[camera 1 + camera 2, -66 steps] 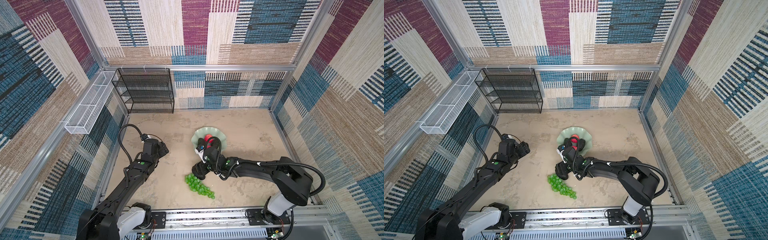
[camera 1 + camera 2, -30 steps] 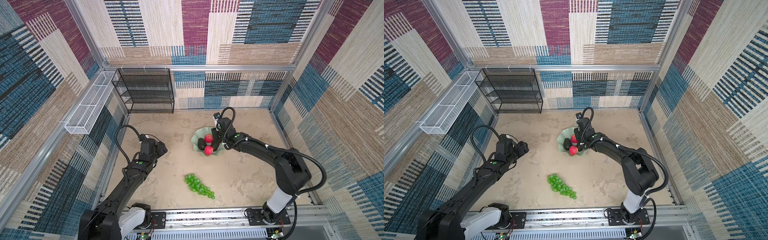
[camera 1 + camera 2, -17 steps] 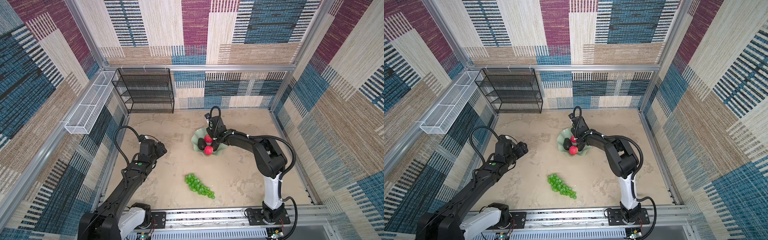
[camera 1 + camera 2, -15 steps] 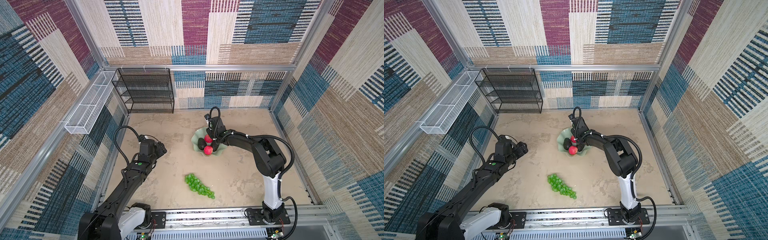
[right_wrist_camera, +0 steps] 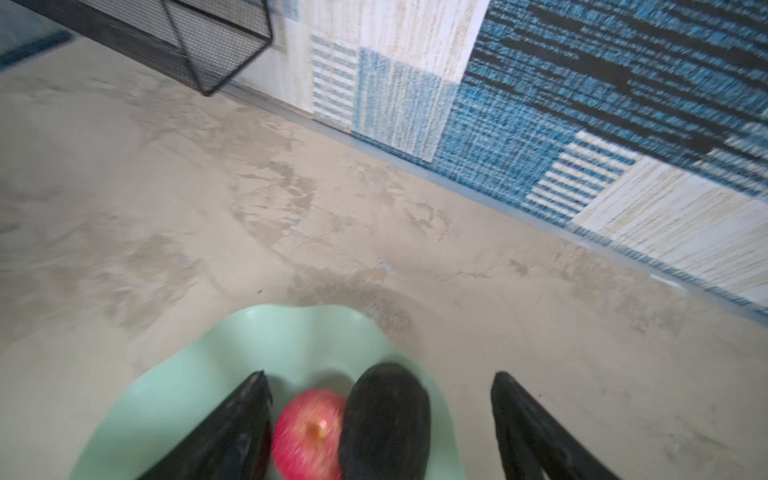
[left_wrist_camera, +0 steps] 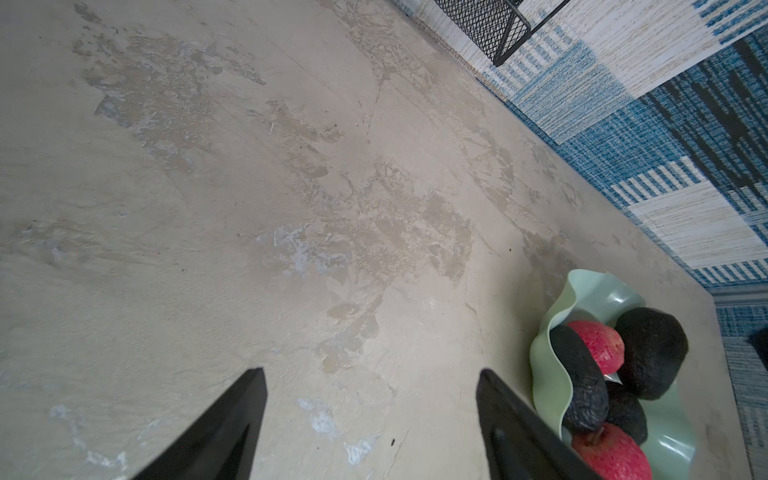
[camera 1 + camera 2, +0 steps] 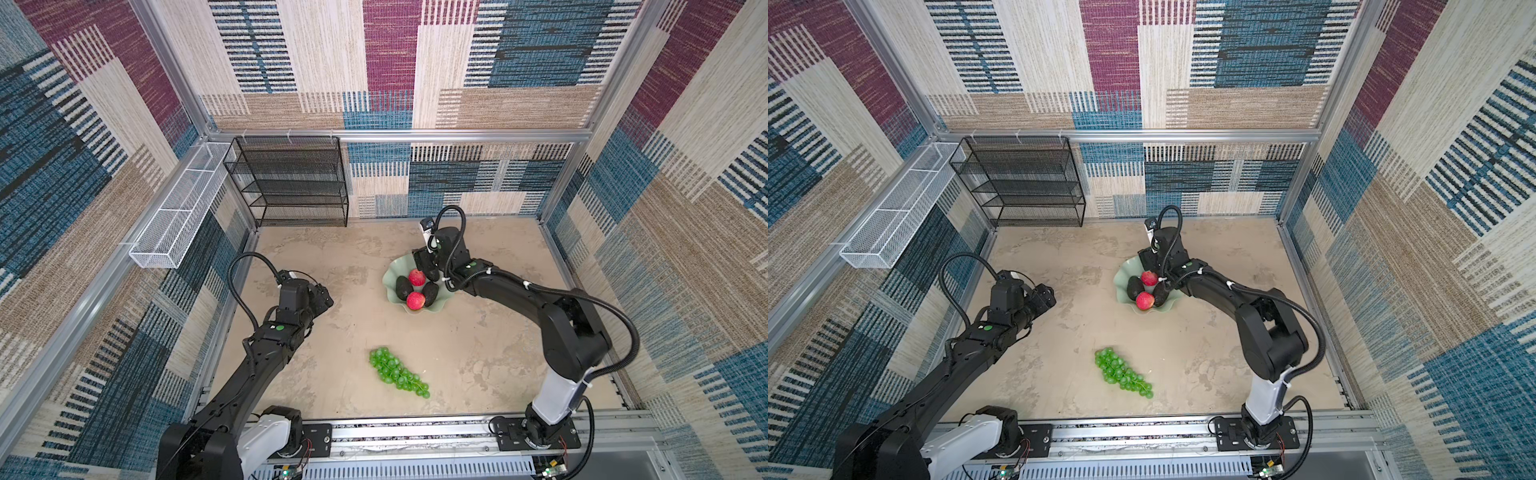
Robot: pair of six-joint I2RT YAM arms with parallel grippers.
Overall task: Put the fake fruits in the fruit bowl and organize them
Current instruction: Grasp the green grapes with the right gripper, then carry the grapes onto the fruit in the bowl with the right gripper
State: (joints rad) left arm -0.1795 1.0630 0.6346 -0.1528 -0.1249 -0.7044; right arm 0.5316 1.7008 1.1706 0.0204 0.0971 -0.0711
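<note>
The pale green fruit bowl (image 7: 389,281) (image 7: 1120,286) stands right of the table's middle. Two red apples (image 7: 417,277) (image 7: 415,301) and dark avocados (image 7: 402,288) (image 7: 430,293) lie in it. My right gripper (image 7: 428,269) (image 5: 379,376) hangs open over the bowl's far side. An avocado (image 5: 384,424) and an apple (image 5: 309,436) lie in the bowl below its fingers. The green grapes (image 7: 397,372) (image 7: 1121,374) lie on the table nearer the front. My left gripper (image 7: 324,297) (image 6: 370,370) is open and empty over bare table, left of the bowl (image 6: 540,365).
A black wire shelf rack (image 7: 291,183) stands against the back wall at the left. A white wire basket (image 7: 178,216) hangs on the left wall. Patterned walls close in the table on three sides.
My right gripper came from beside the grapes to the bowl and has opened, leaving an avocado lying in the bowl. The left arm has barely moved.
</note>
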